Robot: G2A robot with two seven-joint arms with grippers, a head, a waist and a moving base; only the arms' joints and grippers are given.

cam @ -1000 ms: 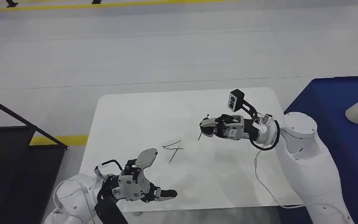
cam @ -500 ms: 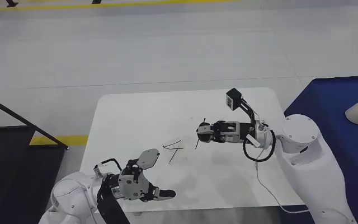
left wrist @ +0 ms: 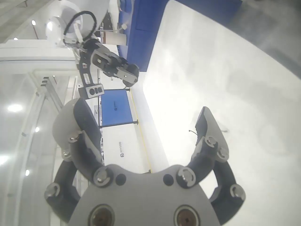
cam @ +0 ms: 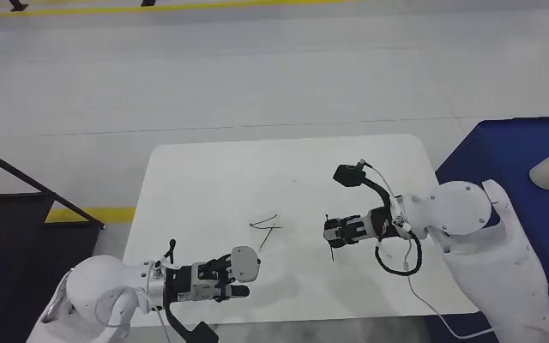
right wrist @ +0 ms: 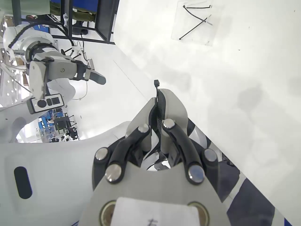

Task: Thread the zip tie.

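Top view: the white table (cam: 214,171) carries the action, and the right claw (cam: 330,231) is out over its middle, clamped on a thin black zip tie (cam: 331,250) whose ends poke out on either side of the fingers. The left claw (cam: 243,276) hangs over the near edge of the table with its fingers spread and nothing in them. Two loose zip ties (cam: 266,225) lie crossed on the table between the two claws, apart from both. A blue cabinet (cam: 506,154) sits just off the table on the right side, a black frame (cam: 43,193) off the left side. Left wrist view: the left claw (left wrist: 142,114) is wide open above the bare table (left wrist: 235,71), and across the way the right claw (left wrist: 128,74) hovers at the table's edge line with the blue cabinet (left wrist: 145,12) behind it. Right wrist view: the right claw (right wrist: 159,99) is closed tight on the zip tie (right wrist: 156,83), square head sticking up past the fingertips, strap running back between them. Beyond it the loose zip ties (right wrist: 195,22) rest on a clear sheet (right wrist: 181,31) flat on the table (right wrist: 258,59), and the left claw (right wrist: 94,76) waits off to the side, in front of the black frame (right wrist: 103,12).
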